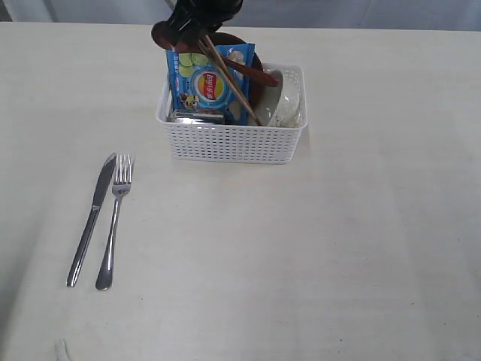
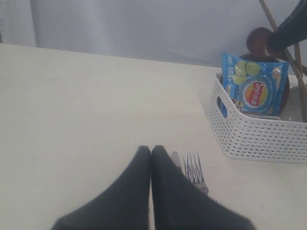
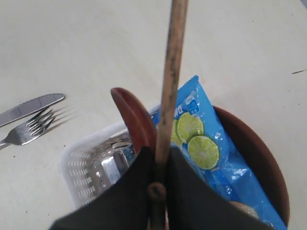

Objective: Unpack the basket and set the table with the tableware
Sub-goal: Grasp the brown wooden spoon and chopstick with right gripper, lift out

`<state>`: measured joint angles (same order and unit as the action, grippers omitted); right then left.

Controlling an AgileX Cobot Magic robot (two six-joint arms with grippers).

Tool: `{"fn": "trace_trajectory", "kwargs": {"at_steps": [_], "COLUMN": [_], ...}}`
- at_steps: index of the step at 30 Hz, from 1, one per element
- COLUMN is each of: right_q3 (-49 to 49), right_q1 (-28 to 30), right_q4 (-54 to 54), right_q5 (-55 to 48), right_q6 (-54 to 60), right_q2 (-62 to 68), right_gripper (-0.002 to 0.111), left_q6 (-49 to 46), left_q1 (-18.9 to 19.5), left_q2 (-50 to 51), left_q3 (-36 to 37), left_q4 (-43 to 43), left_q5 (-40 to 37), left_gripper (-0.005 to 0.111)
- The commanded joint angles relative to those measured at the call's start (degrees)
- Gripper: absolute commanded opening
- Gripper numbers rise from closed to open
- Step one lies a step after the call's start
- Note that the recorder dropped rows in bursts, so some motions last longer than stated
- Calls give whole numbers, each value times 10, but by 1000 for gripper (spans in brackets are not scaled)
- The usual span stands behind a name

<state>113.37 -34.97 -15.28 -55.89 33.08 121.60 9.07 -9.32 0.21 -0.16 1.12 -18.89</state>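
Note:
The white basket (image 1: 233, 143) stands at the table's far middle. In it are wooden chopsticks (image 1: 229, 79), a dark red spoon (image 1: 161, 31), a brown plate (image 3: 259, 158), an off-white bowl (image 1: 289, 101) and a steel cup (image 1: 197, 116). My right gripper (image 3: 162, 151) hovers over the basket's back left, shut on the upper ends of the chopsticks (image 3: 173, 62); the spoon (image 3: 134, 120) leans right beside its finger. The knife (image 1: 92, 218) and fork (image 1: 114, 226) lie side by side on the table (image 1: 338, 248) at the left. My left gripper (image 2: 151, 149) is shut and empty, held well above the table.
A blue chip bag (image 1: 207, 83) stands upright in the basket in front of the plate, with the chopsticks slanting across its face. A pale curtain backs the table's far edge.

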Motion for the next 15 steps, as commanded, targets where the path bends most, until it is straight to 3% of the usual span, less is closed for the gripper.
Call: {"fn": "trace_trajectory", "kwargs": {"at_steps": [1, 15], "right_q3": [-4, 57], "right_q1": [2, 10], "right_q4": [20, 8], "right_q5": [-24, 8], "right_q6": [-19, -18], "right_q2": [5, -15], "right_gripper": [-1, -1], "left_q6": [0, 0], "left_q1": [1, 1], "left_q2": [-2, -2], "left_q3": [2, 2], "left_q4": [1, 1], "left_q5": [6, 6], "left_gripper": [0, 0]}}
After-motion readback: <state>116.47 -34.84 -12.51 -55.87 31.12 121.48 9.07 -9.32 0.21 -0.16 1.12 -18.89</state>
